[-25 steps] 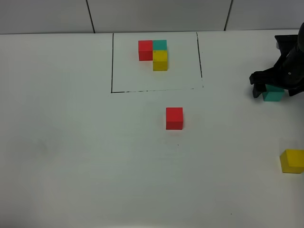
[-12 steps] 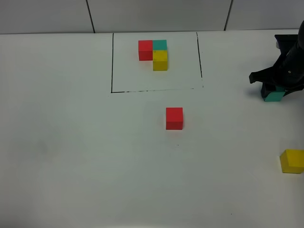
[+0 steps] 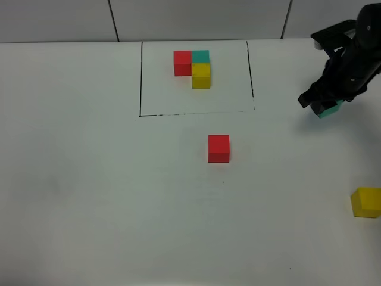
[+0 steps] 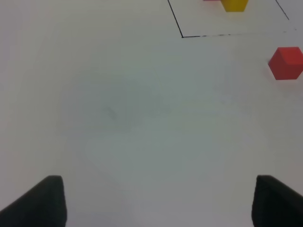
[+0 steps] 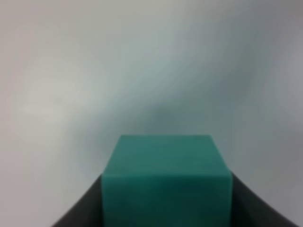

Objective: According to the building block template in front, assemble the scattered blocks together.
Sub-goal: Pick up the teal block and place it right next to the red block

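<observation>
White table point(image 3: 89, 196), seen from above, w/ a black drawn frame point(image 3: 140, 77) at far centre. At far right, the right gripper point(image 3: 324, 106) is clamped on the teal cube point(image 3: 329, 109), well right of the frame; its wrist cam shows the cube snug betw. dark jaws. The left gripper point(image 4: 156, 203) shows in its wrist cam only, jaws wide, nothing betw. them. Template point(image 3: 193, 67), an L of red, teal & yellow, sits inside the frame. Red cube point(image 3: 218, 148) lies just outside the frame's near line. Yellow cube point(image 3: 365, 202) is at the right edge, well apart.

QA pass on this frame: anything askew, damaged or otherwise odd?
Nothing stands out. The building block template sits inside its black frame, the red cube and yellow cube lie flat on the table, and the right end effector grips the teal cube squarely.
</observation>
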`<move>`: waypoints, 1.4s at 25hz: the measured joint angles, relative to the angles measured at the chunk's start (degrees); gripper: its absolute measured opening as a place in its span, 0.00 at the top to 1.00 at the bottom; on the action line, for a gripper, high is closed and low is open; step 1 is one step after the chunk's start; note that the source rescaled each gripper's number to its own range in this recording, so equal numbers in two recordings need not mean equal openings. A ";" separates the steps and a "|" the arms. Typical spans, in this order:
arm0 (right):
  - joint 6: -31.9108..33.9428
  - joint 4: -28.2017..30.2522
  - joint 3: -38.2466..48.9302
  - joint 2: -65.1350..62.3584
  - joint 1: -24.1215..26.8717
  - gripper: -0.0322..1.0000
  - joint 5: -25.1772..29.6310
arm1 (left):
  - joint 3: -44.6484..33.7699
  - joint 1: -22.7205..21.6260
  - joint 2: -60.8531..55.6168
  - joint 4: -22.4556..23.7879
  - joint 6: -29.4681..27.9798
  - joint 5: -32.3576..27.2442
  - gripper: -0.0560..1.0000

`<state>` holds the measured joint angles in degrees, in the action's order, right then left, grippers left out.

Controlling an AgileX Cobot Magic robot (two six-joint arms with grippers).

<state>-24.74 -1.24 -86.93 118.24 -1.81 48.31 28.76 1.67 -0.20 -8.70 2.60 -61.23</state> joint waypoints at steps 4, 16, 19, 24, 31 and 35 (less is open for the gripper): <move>-12.35 0.19 -0.41 -1.71 -6.44 0.97 8.08 | 0.00 0.00 0.00 0.00 0.00 0.00 0.29; -26.50 4.74 -0.41 -0.98 -19.25 0.97 7.94 | 0.00 0.00 0.00 0.00 0.00 0.00 0.29; -28.38 4.63 -0.41 0.63 -19.61 0.97 7.71 | 0.00 0.00 0.00 0.00 0.00 0.00 0.29; -32.00 2.10 -0.41 2.40 -19.05 0.97 7.78 | 0.00 0.00 0.00 0.00 0.00 0.00 0.29; -37.20 -2.29 -0.41 3.55 -19.05 0.97 5.18 | 0.00 0.00 0.00 0.00 0.00 0.00 0.29; -37.62 -3.24 -0.41 5.29 -19.05 0.97 4.44 | 0.00 0.00 0.00 0.00 0.00 0.00 0.29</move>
<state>-62.36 -4.48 -87.34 123.53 -20.86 52.75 28.76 1.67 -0.20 -8.70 2.60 -61.23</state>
